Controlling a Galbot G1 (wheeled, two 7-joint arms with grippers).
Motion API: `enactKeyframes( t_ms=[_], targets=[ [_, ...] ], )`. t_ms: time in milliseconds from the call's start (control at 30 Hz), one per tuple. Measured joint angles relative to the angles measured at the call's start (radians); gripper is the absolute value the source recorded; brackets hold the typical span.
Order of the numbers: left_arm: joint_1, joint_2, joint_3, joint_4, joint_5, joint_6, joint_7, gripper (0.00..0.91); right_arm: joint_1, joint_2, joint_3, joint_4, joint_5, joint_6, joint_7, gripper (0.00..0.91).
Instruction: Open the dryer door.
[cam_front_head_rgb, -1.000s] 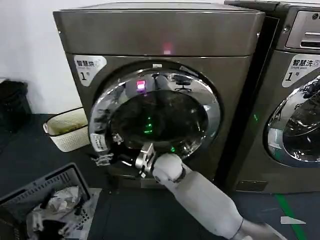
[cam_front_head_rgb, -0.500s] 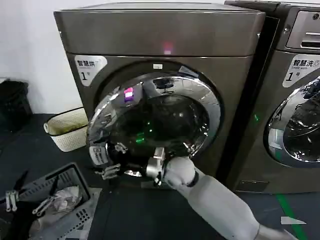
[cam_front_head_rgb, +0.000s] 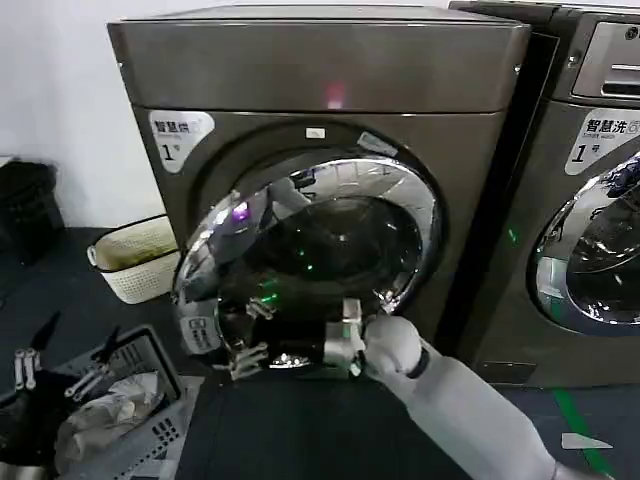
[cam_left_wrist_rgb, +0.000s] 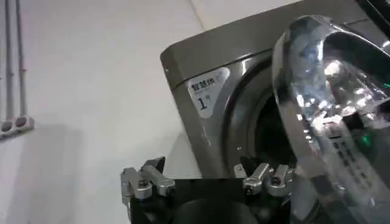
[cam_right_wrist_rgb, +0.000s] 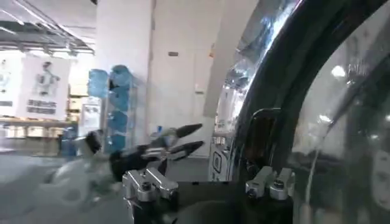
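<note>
Right hand (cam_front_head_rgb: 345, 345) sits at the lower rim of the dryer door (cam_front_head_rgb: 310, 265), though whether it is clenched or released I cannot tell — the door already stands partly swung out from the dryer (cam_front_head_rgb: 320, 70), hinged at its right, so most of the swing is left; the left hand (cam_front_head_rgb: 60, 365) waits low, its fingers spread apart

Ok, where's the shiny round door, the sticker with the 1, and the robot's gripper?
Shiny chrome-ringed round dryer door (cam_front_head_rgb: 400, 190), head view, upper chrome ring.
White "1" sticker (cam_front_head_rgb: 178, 134), head view, sticker's middle.
Right gripper (cam_front_head_rgb: 345, 340), head view, at the door's lower edge.
</note>
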Motion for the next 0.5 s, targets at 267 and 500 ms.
enactKeyframes(
  t_ms=[267, 500],
  targets=[
    [-0.058, 0.041, 0.0, 0.027, -0.037, 0.046, 0.026, 0.907, -0.036, -0.063, 0.035, 0.053, 0.037, 0.014, -0.093, 0.907],
    [-0.113, 0.097, 0.027, 0.062, -0.049, 0.07, 0.068, 0.907, -0.066, -0.116, 0.065, 0.106, 0.066, 0.017, -0.143, 0.907]
  ],
)
